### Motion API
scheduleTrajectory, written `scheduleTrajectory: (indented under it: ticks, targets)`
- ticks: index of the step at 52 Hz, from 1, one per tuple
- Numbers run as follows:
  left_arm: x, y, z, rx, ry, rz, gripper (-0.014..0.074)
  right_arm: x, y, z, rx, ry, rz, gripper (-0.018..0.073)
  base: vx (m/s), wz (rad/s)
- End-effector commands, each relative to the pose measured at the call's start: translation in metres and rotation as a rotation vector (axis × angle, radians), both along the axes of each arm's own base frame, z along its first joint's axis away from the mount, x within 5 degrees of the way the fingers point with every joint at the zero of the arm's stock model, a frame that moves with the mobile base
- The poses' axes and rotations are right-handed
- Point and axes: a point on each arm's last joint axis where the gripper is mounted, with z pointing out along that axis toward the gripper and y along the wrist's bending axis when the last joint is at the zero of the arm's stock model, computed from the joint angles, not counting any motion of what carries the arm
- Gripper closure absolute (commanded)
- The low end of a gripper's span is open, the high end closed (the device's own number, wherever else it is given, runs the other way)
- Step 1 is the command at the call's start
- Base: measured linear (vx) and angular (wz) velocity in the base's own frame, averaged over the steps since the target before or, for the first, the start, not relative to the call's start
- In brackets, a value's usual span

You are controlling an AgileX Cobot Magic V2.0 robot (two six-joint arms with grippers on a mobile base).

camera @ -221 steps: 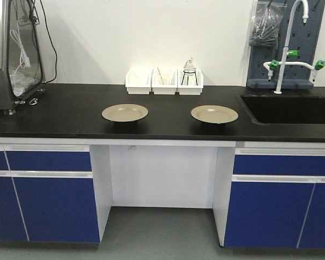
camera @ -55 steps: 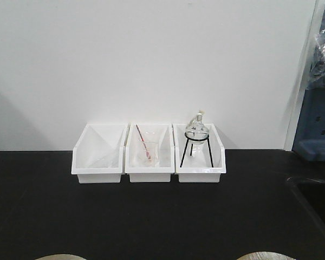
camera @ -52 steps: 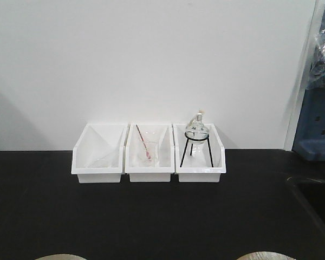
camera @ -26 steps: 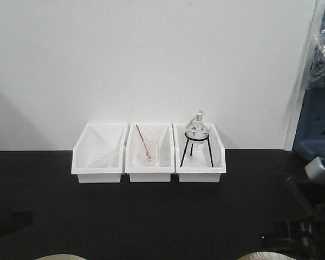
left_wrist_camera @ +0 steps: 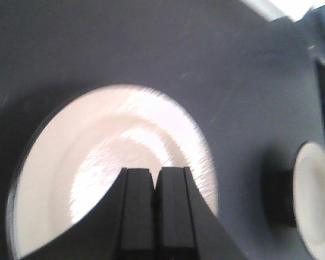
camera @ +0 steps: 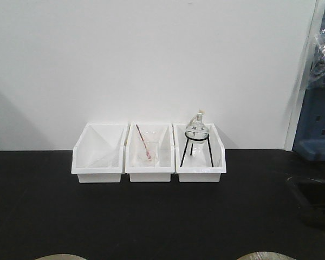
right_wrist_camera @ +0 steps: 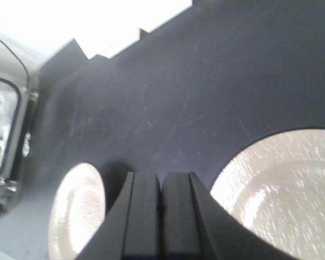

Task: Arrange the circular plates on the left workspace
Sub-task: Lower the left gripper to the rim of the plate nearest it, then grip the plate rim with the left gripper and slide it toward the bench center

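Lying flat and face-up on the matte black countertop (left_wrist_camera: 151, 49), well apart: left plate (left_wrist_camera: 114, 162) and right plate (right_wrist_camera: 281, 195), both glossy beige, wide-rimmed, round, so without any long axis. Over the left plate, left gripper (left_wrist_camera: 154, 173), black fingers pressed together, gripping nothing. Just left of the right plate's rim, right gripper (right_wrist_camera: 161, 177), likewise closed and bare. Behind, against the wall, three white plastic bins (camera: 149, 162).

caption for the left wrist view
Shut left hand above one tan plate on the black counter, second plate at right
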Motion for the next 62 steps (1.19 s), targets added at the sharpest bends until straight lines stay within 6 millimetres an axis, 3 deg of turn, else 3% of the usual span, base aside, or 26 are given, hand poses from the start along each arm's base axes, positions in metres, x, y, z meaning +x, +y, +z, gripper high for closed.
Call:
scheduleTrajectory:
  ticks: [1, 21, 30, 41, 48, 49, 50, 62]
  targets:
    - [0.002, 0.000, 0.002, -0.021, 0.007, -0.001, 0.0596, 0.000, 0.002, 0.020, 0.047, -0.081, 0.002, 0.0564, 0.00, 0.00]
    - [-0.005, 0.006, -0.009, 0.125, 0.075, -0.091, 0.0590, 0.002, 0.000, 0.020, 0.031, -0.104, -0.018, 0.0564, 0.00, 0.00]
    - [0.000, 0.013, -0.013, 0.195, 0.048, -0.059, 0.0532, 0.002, 0.007, 0.020, 0.030, -0.105, 0.010, 0.0564, 0.00, 0.00]
    - [0.004, 0.015, -0.021, 0.213, 0.049, -0.103, 0.0353, 0.002, 0.025, 0.020, -0.017, -0.151, 0.116, 0.0564, 0.00, 0.00]
    - [0.009, 0.018, -0.030, 0.213, 0.068, -0.092, 0.0178, 0.003, 0.026, 0.020, -0.024, -0.157, 0.124, 0.0564, 0.00, 0.00]
    - [0.013, 0.020, -0.039, 0.197, 0.100, -0.092, 0.0093, 0.003, 0.026, 0.020, -0.024, -0.157, 0.124, 0.0564, 0.00, 0.00]
    - [0.013, 0.021, -0.040, 0.195, 0.105, -0.092, 0.0076, 0.003, 0.026, 0.020, -0.024, -0.157, 0.124, 0.0564, 0.00, 0.00]
    - [0.025, 0.025, -0.073, 0.121, 0.205, -0.078, 0.0031, 0.003, 0.026, 0.020, -0.024, -0.157, 0.124, 0.0564, 0.00, 0.00]
